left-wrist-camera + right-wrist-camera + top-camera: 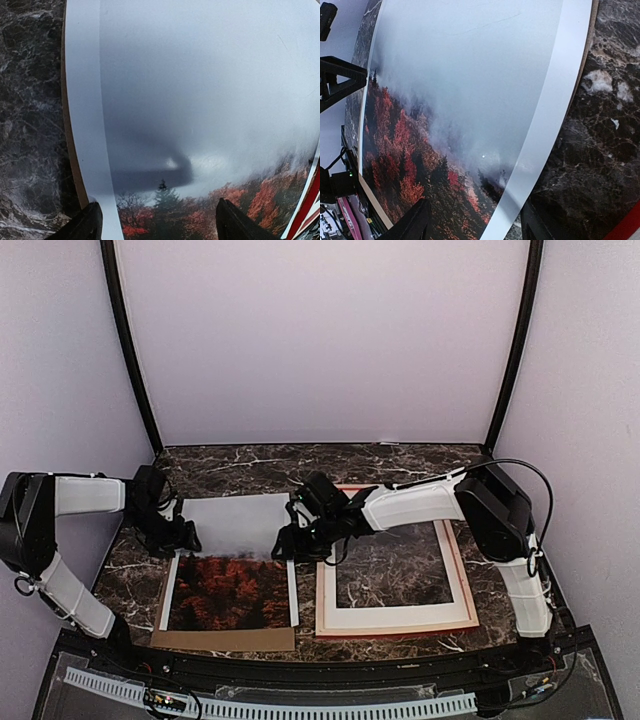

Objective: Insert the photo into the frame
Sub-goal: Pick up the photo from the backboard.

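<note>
Marble table (400, 462): top cam shows frame (395, 621) right of photo (232, 585); wrist cams show left gripper (157, 202) & right gripper (475, 205) spread wide over print.

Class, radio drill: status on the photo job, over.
Left gripper, right gripper: jaws open, flanking the photo. Photo flat on brown board, outside the frame. White strips along its sides.

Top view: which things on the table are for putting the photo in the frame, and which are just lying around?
For the job: photo; frame; left gripper and right gripper, one at each side of the photo.

Also for the job: white mat, showing beside the photo; brown backing board, sticking out at the photo's near edge.
</note>
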Available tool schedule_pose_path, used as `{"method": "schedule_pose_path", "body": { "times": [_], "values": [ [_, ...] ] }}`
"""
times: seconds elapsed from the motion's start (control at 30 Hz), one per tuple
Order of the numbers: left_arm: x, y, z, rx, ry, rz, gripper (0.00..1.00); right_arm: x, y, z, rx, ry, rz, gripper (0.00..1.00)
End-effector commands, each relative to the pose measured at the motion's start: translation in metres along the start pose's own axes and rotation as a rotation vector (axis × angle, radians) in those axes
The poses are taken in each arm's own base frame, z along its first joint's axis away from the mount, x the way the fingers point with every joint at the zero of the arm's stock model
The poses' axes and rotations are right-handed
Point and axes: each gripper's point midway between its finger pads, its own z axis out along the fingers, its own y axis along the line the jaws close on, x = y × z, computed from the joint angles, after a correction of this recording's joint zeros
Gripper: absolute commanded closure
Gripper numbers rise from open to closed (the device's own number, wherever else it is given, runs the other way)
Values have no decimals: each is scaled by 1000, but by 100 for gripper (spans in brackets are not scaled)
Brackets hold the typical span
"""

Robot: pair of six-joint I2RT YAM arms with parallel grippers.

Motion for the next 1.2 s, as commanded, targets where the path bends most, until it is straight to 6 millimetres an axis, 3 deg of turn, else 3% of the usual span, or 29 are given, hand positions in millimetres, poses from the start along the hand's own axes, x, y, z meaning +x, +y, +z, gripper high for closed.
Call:
{"method": "schedule_pose_path", "body": {
  "times": [0.0,0.23,0.53,1.17],
  "values": [
    [23,-11,14,30,91,13,20,15,-9,14,-5,39,24,41],
    [27,-17,16,43,104,29,20,7,-11,5,-8,-1,41,57],
    [28,-20,17,46,106,40,20,-3,2,-6,-60,-37,38,74],
    [30,-22,18,45,113,46,21,-17,22,-28,-122,-91,22,84]
  ]
}}
